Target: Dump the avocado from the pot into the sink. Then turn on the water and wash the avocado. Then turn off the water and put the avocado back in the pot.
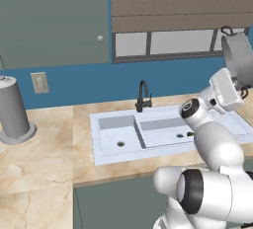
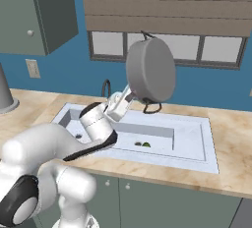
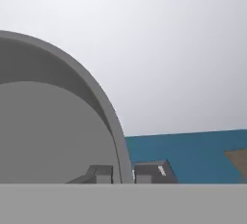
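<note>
Okay, gripper (image 3: 123,175) pinching pot (image 2: 150,70) rim, pot tipped high over sink (image 2: 197,148). Avocado (image 2: 146,144) already down in basin. I worry thin rim grip slips, pot drops.

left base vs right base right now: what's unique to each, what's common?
Left base view alone: the whole tall grey cylinder on the counter's left, the left basin's drain, and the whole black faucet.

Right base view alone: the pot's underside face-on and the avocado as a clear green lump in the basin.

Both: the pot lifted and tipped above the sink, held by the gripper at its rim.
</note>
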You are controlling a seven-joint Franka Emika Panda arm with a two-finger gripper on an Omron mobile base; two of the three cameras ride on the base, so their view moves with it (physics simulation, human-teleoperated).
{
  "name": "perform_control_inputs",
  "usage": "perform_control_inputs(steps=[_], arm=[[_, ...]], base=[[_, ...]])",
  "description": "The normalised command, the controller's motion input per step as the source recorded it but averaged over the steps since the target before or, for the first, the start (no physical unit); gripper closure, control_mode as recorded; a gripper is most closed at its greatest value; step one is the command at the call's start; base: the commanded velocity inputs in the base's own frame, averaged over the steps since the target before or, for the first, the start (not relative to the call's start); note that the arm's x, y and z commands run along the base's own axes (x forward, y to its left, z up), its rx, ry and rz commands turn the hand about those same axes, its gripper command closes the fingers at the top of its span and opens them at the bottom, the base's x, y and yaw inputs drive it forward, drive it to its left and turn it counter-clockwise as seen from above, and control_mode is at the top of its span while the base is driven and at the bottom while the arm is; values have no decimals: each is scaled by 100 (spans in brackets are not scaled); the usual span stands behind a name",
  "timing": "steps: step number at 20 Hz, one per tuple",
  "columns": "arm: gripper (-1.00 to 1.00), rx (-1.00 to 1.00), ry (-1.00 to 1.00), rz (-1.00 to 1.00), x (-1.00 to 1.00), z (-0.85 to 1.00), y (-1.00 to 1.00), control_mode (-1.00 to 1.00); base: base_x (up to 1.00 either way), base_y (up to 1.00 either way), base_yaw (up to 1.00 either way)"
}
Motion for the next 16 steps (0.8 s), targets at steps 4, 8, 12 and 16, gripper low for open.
perform_control_inputs(steps=[4, 8, 12, 16], arm=[[100, 36, 6, 12, -18, 16, 3, -100], [100, 48, 10, 27, -33, 0, 0, -100], [100, 54, 15, 39, -36, 0, 0, -100], [100, 59, 15, 48, -32, 0, 0, -100]], base=[[0, 0, 0], [0, 0, 0], [0, 0, 0], [0, 0, 0]])
